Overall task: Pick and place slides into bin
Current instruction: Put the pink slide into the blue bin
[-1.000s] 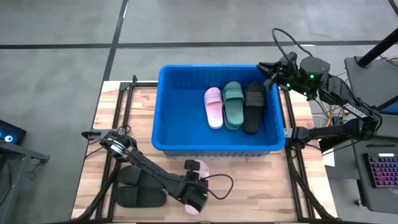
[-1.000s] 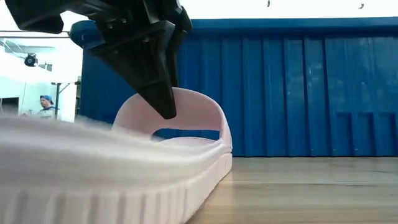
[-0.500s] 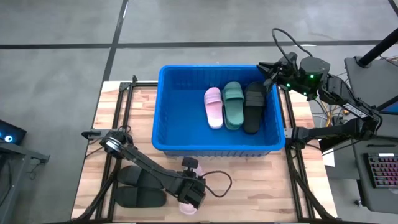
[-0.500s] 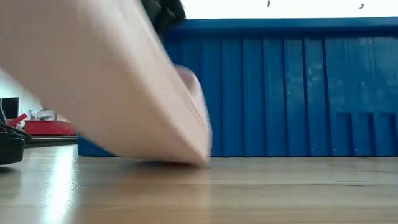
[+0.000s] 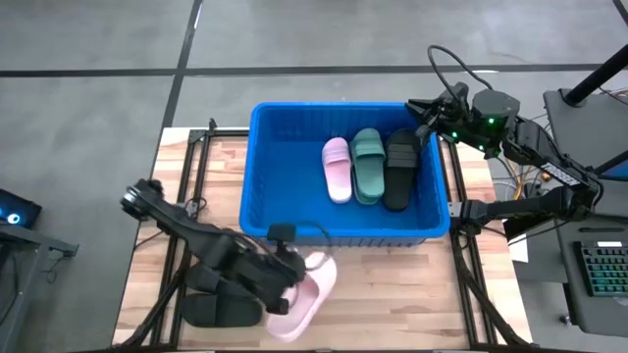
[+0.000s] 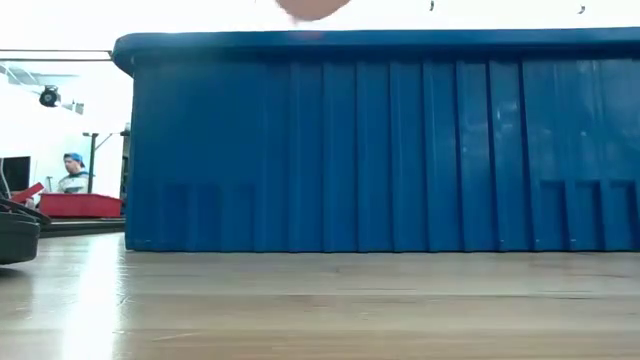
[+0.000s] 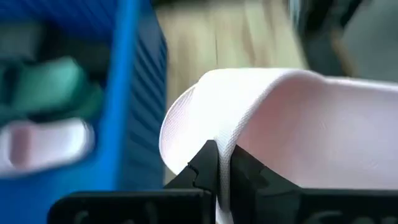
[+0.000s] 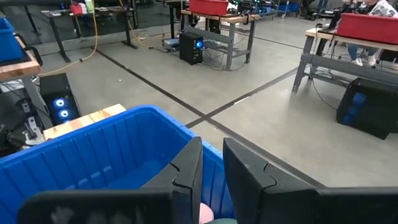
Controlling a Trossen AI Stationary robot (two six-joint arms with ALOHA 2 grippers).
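Left gripper [image 5: 287,277]: fingers clamped on the wide strap of a light pink rubber slide sandal [image 5: 306,294], held off the table just in front of the bin's near wall.
Right gripper [image 5: 424,110]: waits over the bin's far right corner, fingers a little apart, holding nothing.
Bin [image 5: 257,176]: large bright blue plastic crate with ribbed walls; inside lie a second pink slide [image 5: 337,169], a dark green slide [image 5: 369,164] and a black slide [image 5: 400,167], side by side.
Black pair [image 5: 218,297]: on the wooden table [image 5: 392,299] left of the held sandal, partly under the left arm.
Writing: none readable.
Hard to see: low view shows only the held sandal's tip at the top edge.
Background: a seated person [image 6: 72,176], far off.
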